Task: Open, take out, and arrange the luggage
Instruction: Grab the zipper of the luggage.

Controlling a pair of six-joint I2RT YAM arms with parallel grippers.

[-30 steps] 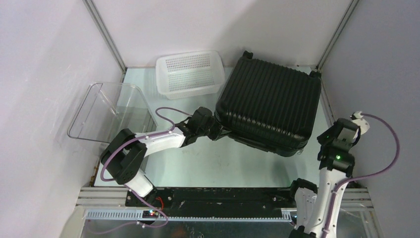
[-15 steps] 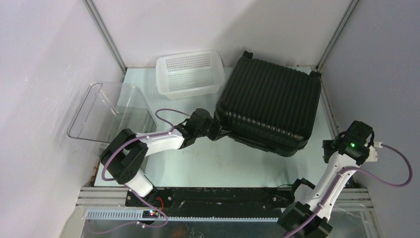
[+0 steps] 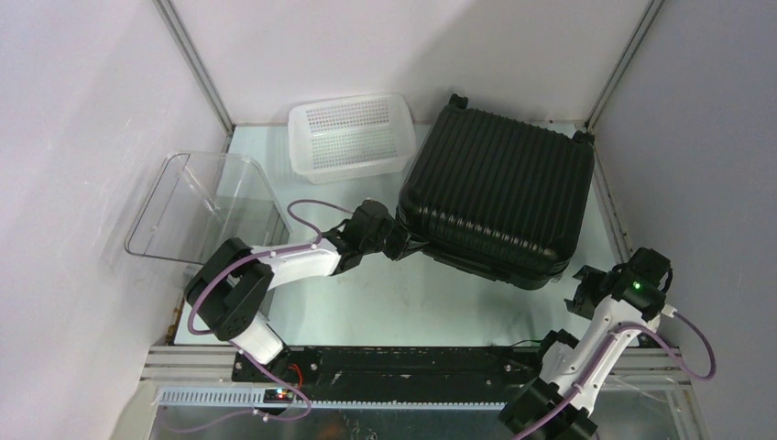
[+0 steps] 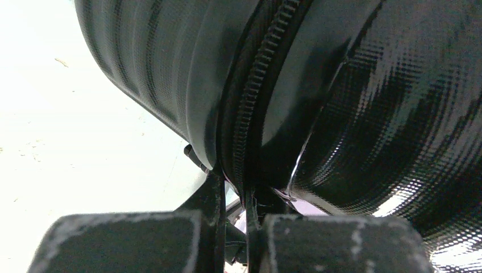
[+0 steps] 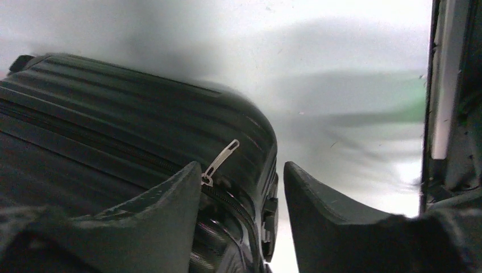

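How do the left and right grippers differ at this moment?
The left gripper is shut against the luggage, at its zipper seam; the right gripper is open, holding nothing. The left gripper is at its near-left corner, the right gripper off its near-right corner by a zipper pull. Both face the luggage.

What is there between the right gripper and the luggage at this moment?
Only a short strip of bare table separates the right gripper from the near corner of the luggage; the top view shows it.
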